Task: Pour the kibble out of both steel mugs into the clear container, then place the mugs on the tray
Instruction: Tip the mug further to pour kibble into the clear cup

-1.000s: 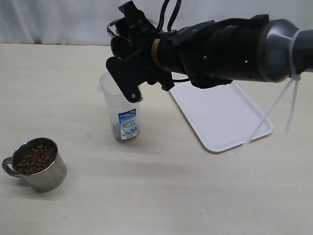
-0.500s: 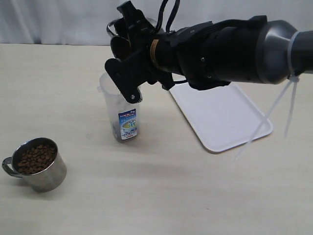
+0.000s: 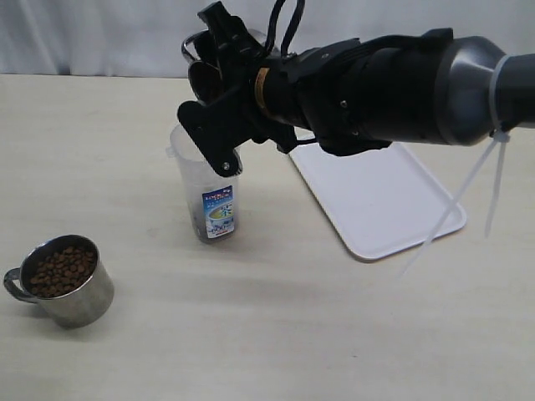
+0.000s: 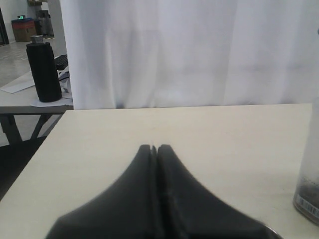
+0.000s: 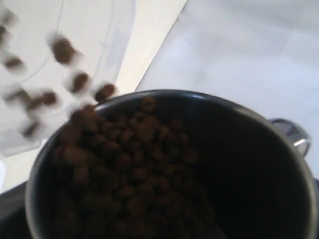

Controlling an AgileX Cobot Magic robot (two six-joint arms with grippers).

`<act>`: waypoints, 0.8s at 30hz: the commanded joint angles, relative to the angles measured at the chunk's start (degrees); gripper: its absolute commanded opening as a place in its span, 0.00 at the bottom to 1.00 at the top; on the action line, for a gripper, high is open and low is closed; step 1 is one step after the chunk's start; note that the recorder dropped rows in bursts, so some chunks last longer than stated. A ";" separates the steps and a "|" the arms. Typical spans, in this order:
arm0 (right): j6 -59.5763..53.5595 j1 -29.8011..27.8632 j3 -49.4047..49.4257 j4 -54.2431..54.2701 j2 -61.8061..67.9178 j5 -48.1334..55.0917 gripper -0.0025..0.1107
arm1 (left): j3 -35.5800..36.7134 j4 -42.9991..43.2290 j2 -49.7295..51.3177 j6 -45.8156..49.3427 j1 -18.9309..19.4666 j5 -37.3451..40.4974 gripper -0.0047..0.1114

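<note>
Spillage is the main hazard. The right gripper (image 3: 214, 83) is clamped around the tilted mug (image 5: 239, 159) and holds it high over the clear container (image 3: 205, 188), which stands just left of the tray (image 3: 393, 200) toward the far side of the table (image 3: 292, 334). In the right wrist view the kibble (image 5: 124, 164) is heaped against the lowered lip, and blurred pellets are already dropping toward the container's mouth. That mouth looks little wider than the mug, so a small drift of the arm left or right would probably send pellets down the outside and across the table. A sharper tilt could release the whole heap at once, and it might bounce off the rim. The gripper's near finger plate hangs right at the container's rim; whether they touch cannot be told. Because the container is tall and looks light, a nudge there could topple it. The second mug (image 3: 84, 305) sits at the near left, well apart and filled to somewhat below the rim, so lifting it unevenly could shed pellets. The left gripper (image 4: 153, 148) is pinched closed on nothing and would have to open before taking that mug.
</note>
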 commanded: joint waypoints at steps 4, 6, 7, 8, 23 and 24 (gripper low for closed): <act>-0.45 1.36 -0.60 -0.51 -0.35 1.86 0.06 | 0.13 0.26 -0.13 -0.10 -0.08 -0.54 0.04; -0.45 1.36 -0.60 -0.51 -0.35 1.86 0.06 | 0.13 0.26 -0.13 -0.10 -0.08 -0.54 0.04; -0.45 1.36 -0.60 -0.51 -0.35 2.15 0.06 | 0.13 0.26 -0.13 -0.10 -0.08 -0.54 0.04; -0.45 1.36 -0.60 -0.51 -0.35 2.30 0.06 | 0.13 0.26 -0.13 -0.10 -0.08 -0.54 0.04; -3.80 1.36 -0.60 -0.51 -0.35 3.35 0.06 | 0.13 0.26 -0.13 -0.10 -0.08 -0.54 0.04; -3.80 1.36 -0.60 -0.51 -0.35 3.35 0.06 | 0.13 0.26 -0.13 -0.10 -0.08 -0.54 0.04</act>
